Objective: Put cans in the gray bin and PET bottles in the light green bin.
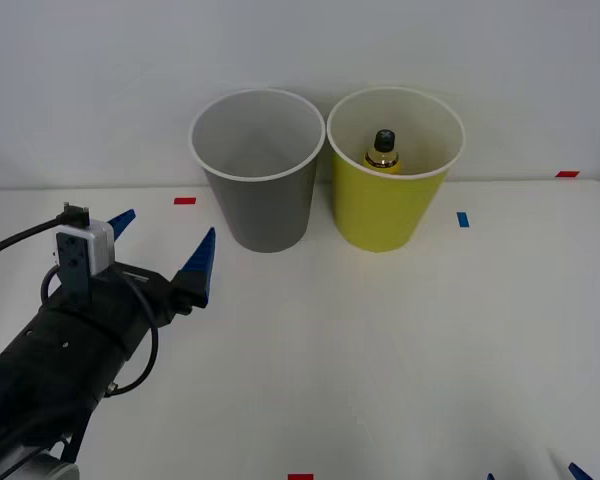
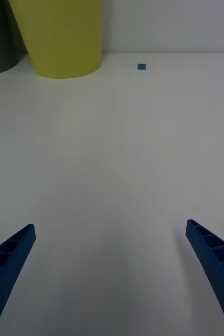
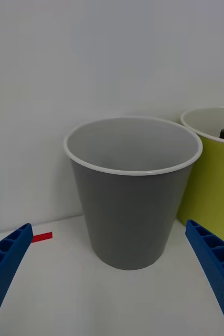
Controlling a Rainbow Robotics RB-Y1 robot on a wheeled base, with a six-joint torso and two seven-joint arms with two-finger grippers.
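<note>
Jaws spread, left gripper (image 1: 162, 245) hovers over white table (image 1: 380, 340) before a pale wall (image 1: 100, 80).

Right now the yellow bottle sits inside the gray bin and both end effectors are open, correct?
Not quite. The front view shows the yellow bottle inside the light green bin, not the gray bin. The left end effector and right end effector are both open.

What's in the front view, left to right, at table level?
Left pincer, open, empty → red tape mark → gray bin → light green bin with the yellow PET bottle inside → blue tape mark → red tape mark.
</note>
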